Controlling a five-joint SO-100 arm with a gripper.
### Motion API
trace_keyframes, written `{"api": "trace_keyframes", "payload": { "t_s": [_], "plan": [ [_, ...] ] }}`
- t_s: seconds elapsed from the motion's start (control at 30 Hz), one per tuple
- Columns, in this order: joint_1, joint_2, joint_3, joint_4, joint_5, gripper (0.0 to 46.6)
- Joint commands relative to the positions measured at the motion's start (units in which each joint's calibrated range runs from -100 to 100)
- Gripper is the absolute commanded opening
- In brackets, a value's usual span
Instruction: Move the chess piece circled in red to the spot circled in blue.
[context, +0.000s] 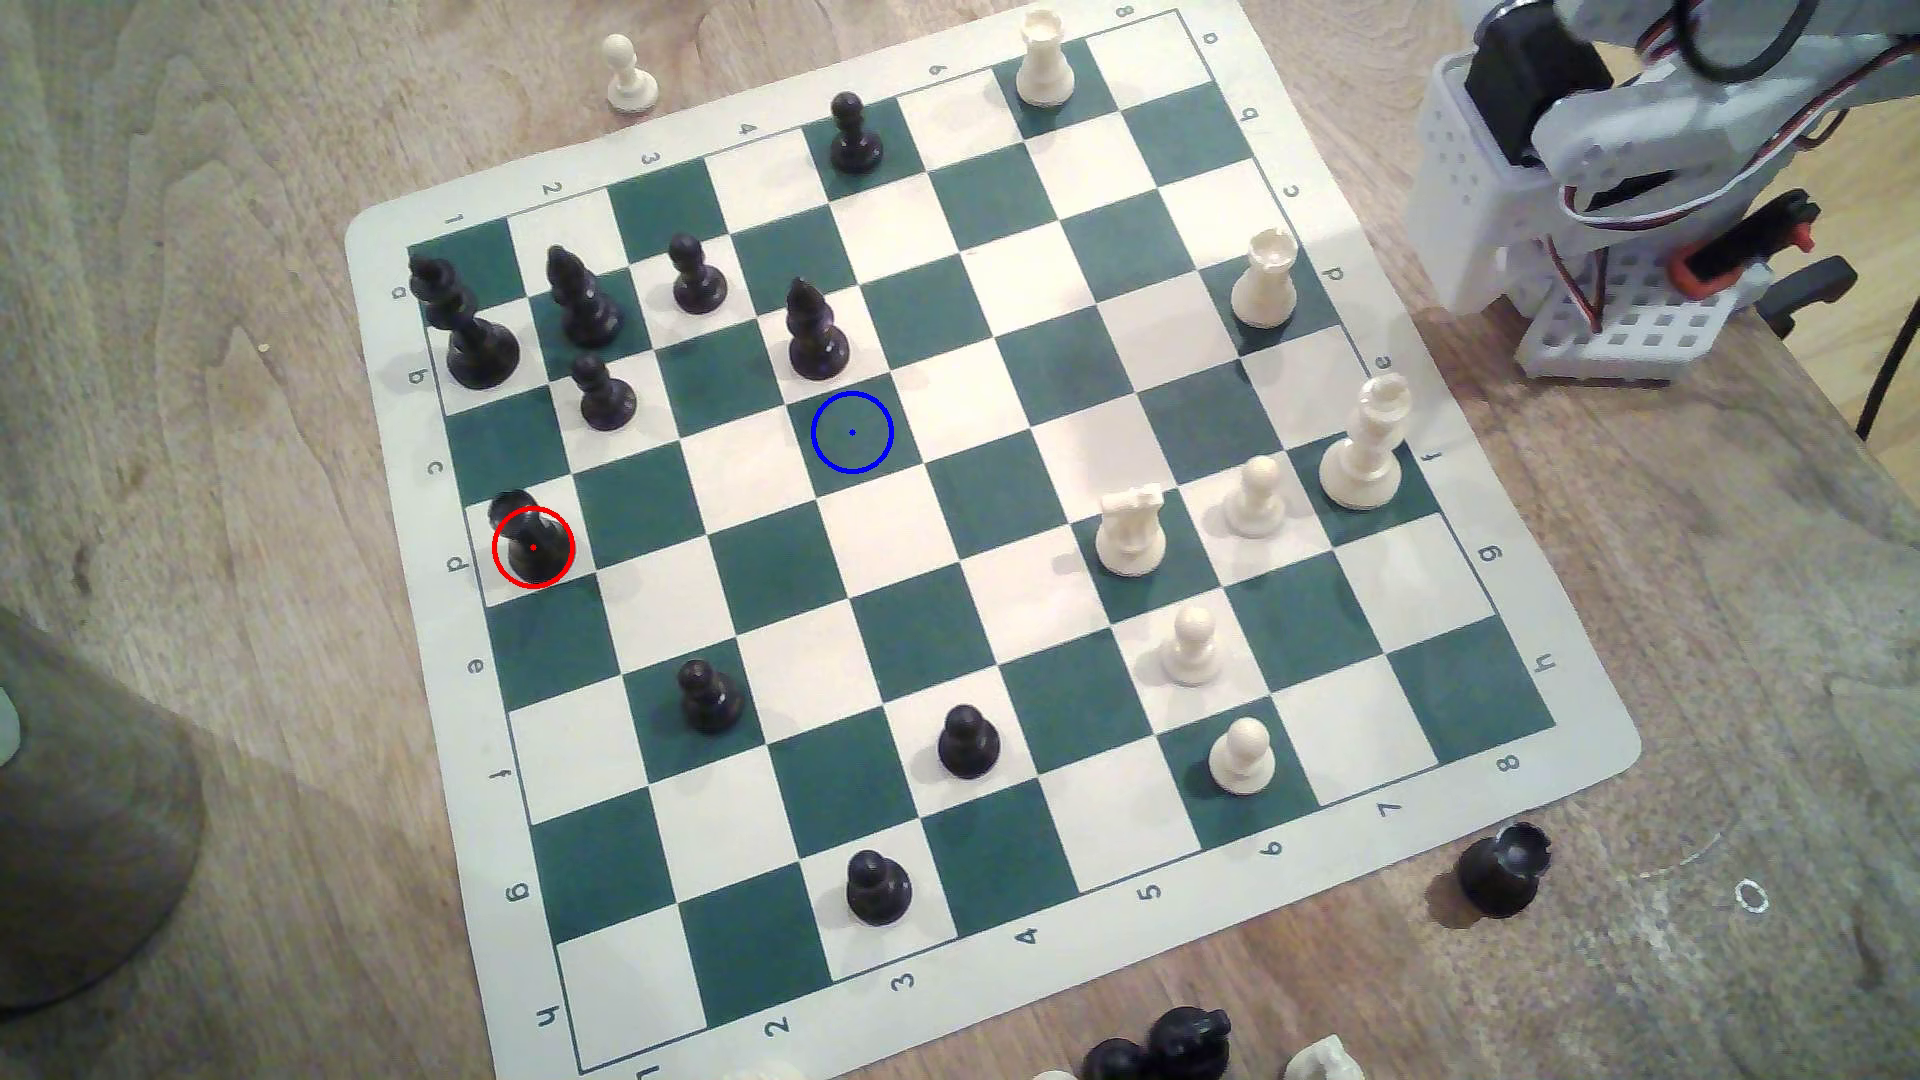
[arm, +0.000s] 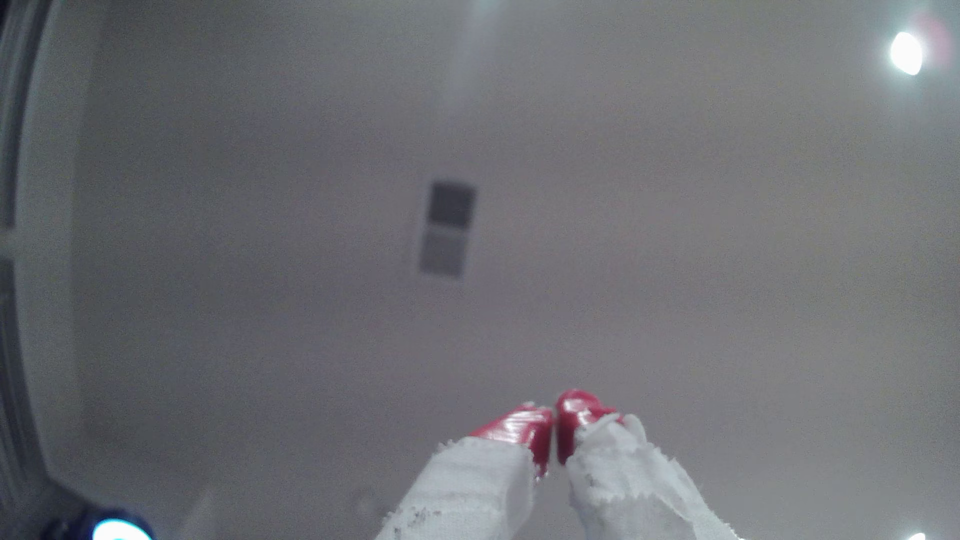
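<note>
Chessboard mat (context: 1060, 940) on wooden table (context: 208, 415), seemingly pale ceiling (arm: 675, 233)

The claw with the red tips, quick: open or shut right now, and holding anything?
Gripper: shut, red tips together, nothing between them; it points at a ceiling.

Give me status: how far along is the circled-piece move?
Done: nothing. The chess piece circled in red sits on its white square by the board's edge at the exterior view's left. In hand: nothing; the gripper points at a ceiling, red tips together, holding nothing. Left: reach, grasp, carry to the spot circled in blue, which is vacant.
</note>
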Motion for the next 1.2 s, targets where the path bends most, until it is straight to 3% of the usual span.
{"api": "trace_keyframes", "payload": {
  "t_s": [0.0, 0.3, 0.53, 0.6, 0.67, 0.73, 0.8, 1.0, 1.17],
  "plan": [
    [-0.68, -0.2, -8.93, 18.86, -0.05, 0.2],
    [-0.84, -0.11, -20.62, 51.38, -0.2, 0.2],
    [3.15, -0.03, -25.79, 76.6, -0.29, 0.2],
    [3.85, -0.11, -25.7, 79.88, -0.39, 6.9],
    [2.68, 2.18, -26.79, 83.81, -0.68, 1.7],
    [1.19, 4.39, -28.6, 88.23, -0.59, 0.3],
    [-2.09, 8.8, -33.23, 98.14, -0.73, 0.3],
    [-3.03, 23.57, -40.84, 109.04, -3.27, 0.3],
    [-4.2, 41.65, -53.99, 116.82, -5.96, 0.3]
  ]
}}
